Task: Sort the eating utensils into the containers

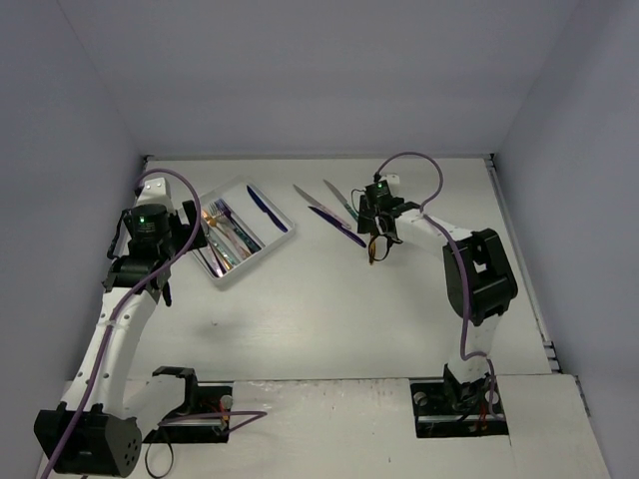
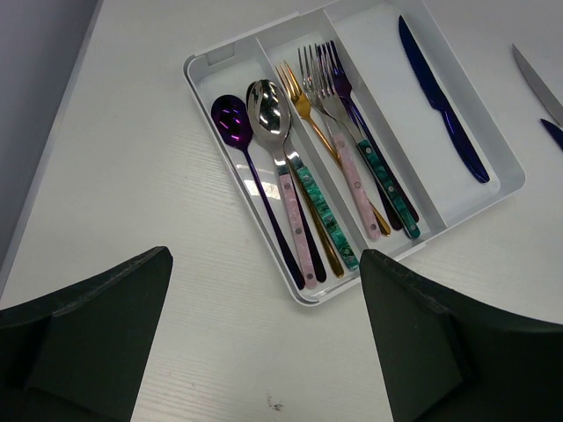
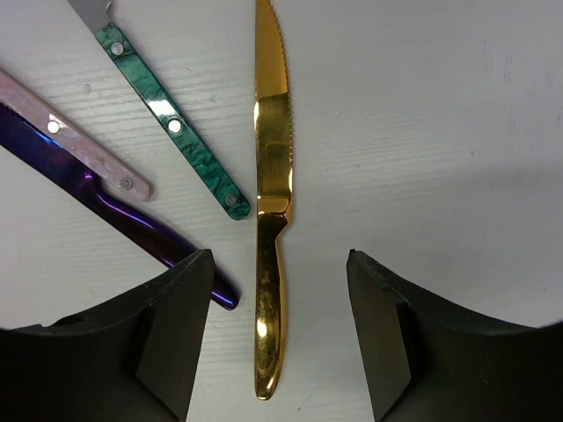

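Note:
The white tray (image 1: 283, 222) lies at the left of the table. In the left wrist view its near rim (image 2: 308, 294) shows, with spoons (image 2: 268, 105) in the left compartment, forks (image 2: 330, 79) in the middle one and a dark blue knife (image 2: 440, 105) in the right one. My left gripper (image 2: 264, 352) hovers open over bare table just short of the tray, also seen from above (image 1: 180, 249). My right gripper (image 1: 377, 238) stands open astride the handle of a gold knife (image 3: 271, 220) lying flat on the table, its fingers (image 3: 180, 308) clear of it.
Beside the gold knife lie a teal-handled knife (image 3: 171, 123), a pink-handled one (image 3: 75, 141) and a purple one (image 3: 123, 215); the purple handle ends by my right gripper's left finger. From above these knives (image 1: 334, 212) lie between the tray and the right arm. Walls close in the table.

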Controlling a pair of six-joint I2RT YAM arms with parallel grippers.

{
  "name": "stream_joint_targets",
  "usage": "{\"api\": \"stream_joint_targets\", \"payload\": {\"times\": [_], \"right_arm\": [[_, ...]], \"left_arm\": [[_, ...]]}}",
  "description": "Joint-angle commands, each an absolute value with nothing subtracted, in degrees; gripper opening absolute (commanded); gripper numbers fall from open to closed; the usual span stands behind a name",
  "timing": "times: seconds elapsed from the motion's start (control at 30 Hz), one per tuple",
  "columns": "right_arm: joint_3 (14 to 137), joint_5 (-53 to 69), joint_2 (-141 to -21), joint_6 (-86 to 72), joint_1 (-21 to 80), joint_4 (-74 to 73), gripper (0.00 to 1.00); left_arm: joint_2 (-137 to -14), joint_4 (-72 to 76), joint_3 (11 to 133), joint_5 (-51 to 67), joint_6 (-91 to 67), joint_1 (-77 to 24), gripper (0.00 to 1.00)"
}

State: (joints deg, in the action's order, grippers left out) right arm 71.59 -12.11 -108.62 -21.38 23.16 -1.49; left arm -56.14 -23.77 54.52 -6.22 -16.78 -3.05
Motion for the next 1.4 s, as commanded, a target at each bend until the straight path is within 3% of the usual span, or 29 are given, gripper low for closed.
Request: {"api": "stream_joint_targets", "payload": {"times": [0.0,0.9,1.07,1.37], "right_arm": [[71.4,-10.45,-108.04,-23.32,22.47,0.18,0.55],[72.81,-12.03,-116.46,-21.28,22.5,-3.59,0.24],[73.09,-12.54,-116.97,-20.7,22.37,-5.18,0.0],[72.75,-12.06,-110.7,-15.33,22.24,-5.01,0.0]], "left_arm": [[-55.75,-20.89,54.76,-5.98,-17.31,-3.34,0.86],[-55.55,-20.83,54.61,-5.71,-17.31,-3.34,0.86],[-55.55,-20.92,54.67,-5.8,-17.31,-3.34,0.86],[-55.61,-20.92,54.58,-5.8,-17.31,-3.34,0.86]]}}
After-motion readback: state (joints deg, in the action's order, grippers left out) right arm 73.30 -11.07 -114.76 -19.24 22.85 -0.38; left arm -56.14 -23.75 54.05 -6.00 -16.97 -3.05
